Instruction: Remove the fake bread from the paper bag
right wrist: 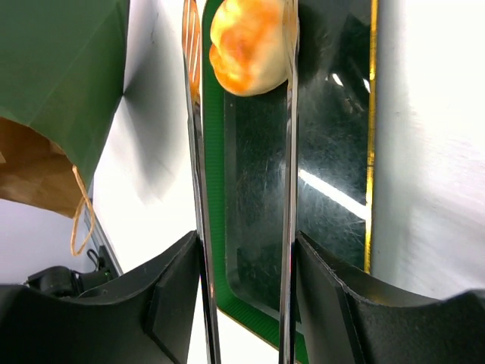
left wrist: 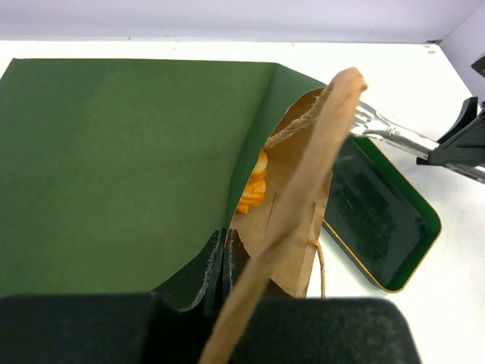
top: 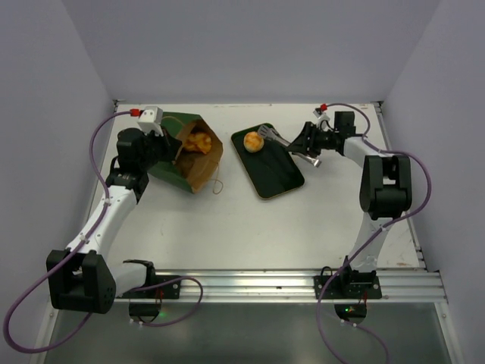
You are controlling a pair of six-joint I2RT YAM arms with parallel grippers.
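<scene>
Grey walls boxed in a white table (top: pixel 303 227). From where I stood its near edge carried only the two arm bases on their rail, with a broad bare stretch of surface beyond them. Farther in, toward the far left corner, the paper bag (top: pixel 173 173) lay on its side with its mouth turned toward the middle. The left gripper (left wrist: pixel 223 262) was clamped tight on the bag's green lip, holding it agape, and more fake bread (top: pixel 198 142) showed golden inside. A cord handle (top: pixel 218 184) trailed on the table just beside the mouth, and next to it sat a dark green tray (top: pixel 280 176). At the tray's far left corner rested one bun (top: pixel 253 141), out of the bag, between the tips of metal tongs (top: pixel 276 139) that the right gripper (top: pixel 307 142) grasped by their arms. One blade lay against the bun; the other stood just off it, out over the rim. I took this for the set-down. Done well, the tongs would spread fully before lifting, then draw straight back toward the right edge, since the bun sat close to the rim and could be nudged over. Room looked tight between bag and tray but generous toward the near edge.
</scene>
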